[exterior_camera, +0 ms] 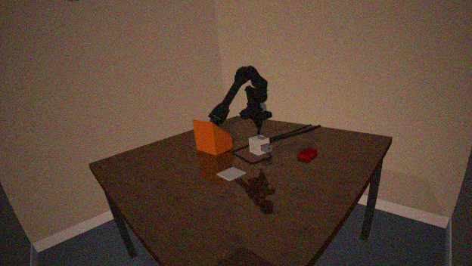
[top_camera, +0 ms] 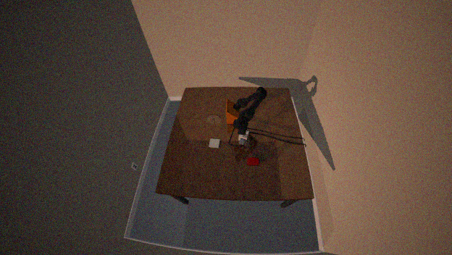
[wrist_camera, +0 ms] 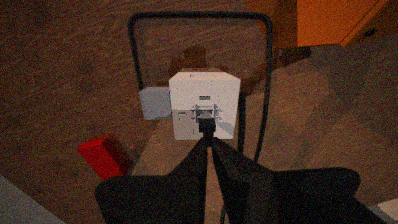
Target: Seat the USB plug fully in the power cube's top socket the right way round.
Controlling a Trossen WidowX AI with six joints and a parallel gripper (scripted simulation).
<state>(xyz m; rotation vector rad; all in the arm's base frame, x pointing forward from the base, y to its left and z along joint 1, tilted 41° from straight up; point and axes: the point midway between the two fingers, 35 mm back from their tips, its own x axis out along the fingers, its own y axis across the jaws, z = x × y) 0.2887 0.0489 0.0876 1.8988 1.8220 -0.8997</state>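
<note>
The white power cube [top_camera: 245, 137] [exterior_camera: 255, 146] [wrist_camera: 182, 90] stands on the table with dark slots on its top. A grey block [exterior_camera: 266, 147] [wrist_camera: 156, 103] sticks out from one side. My gripper [exterior_camera: 259, 132] [wrist_camera: 208, 141] points down over the cube's top, its fingers nearly together, shut on the USB plug. The small grey plug [wrist_camera: 205, 113] shows just beyond the fingertips, at a socket in the middle of the top. The fingertips cover part of it, so how deep it sits and which way round it is cannot be told.
A black cable [exterior_camera: 242, 158] [wrist_camera: 269, 90] loops around the cube and runs to the table's side. An orange wedge-shaped block [top_camera: 230, 118] [exterior_camera: 206, 137] [wrist_camera: 327, 20] stands beside it. A red block [top_camera: 253, 161] [exterior_camera: 306, 155] [wrist_camera: 102, 156] and a flat white square [top_camera: 214, 143] [exterior_camera: 231, 174] lie on the table.
</note>
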